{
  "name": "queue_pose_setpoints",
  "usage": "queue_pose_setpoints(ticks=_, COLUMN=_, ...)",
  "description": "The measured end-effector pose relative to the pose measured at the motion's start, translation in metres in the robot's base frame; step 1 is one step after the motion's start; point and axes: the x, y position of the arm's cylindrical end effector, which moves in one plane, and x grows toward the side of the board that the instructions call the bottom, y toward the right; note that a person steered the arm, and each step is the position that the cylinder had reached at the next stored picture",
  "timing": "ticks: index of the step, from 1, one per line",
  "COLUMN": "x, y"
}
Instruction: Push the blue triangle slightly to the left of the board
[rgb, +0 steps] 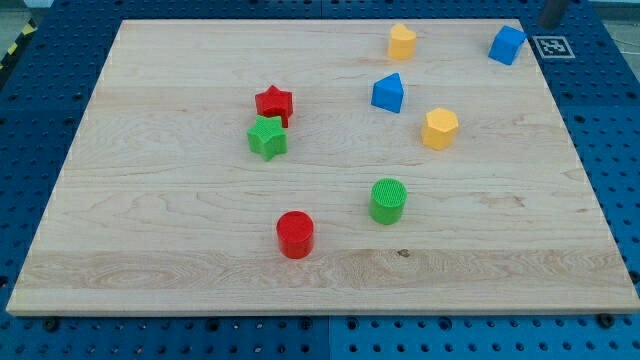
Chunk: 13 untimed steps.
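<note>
The blue triangle (388, 93) stands on the wooden board (180, 200), right of centre in the upper half. Only a short piece of my dark rod shows at the view's top right corner. My tip (546, 23) is just beyond the board's top right corner, up and to the right of the blue cube (507, 44). It is far to the right of the blue triangle and touches no block.
A yellow block (402, 41) sits above the blue triangle and a yellow hexagon (440, 128) to its lower right. A red star (273, 103) and a green star (267, 137) touch at centre left. A green cylinder (388, 200) and a red cylinder (295, 234) sit lower.
</note>
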Motion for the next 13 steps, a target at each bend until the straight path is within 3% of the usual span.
queue_pose_setpoints(ticks=4, x=-0.001, y=0.0)
queue_pose_setpoints(ticks=7, x=0.053, y=-0.007)
queue_pose_setpoints(ticks=8, x=0.076, y=-0.037)
queue_pose_setpoints(ticks=11, x=0.087, y=-0.062)
queue_pose_setpoints(ticks=13, x=0.141, y=-0.109)
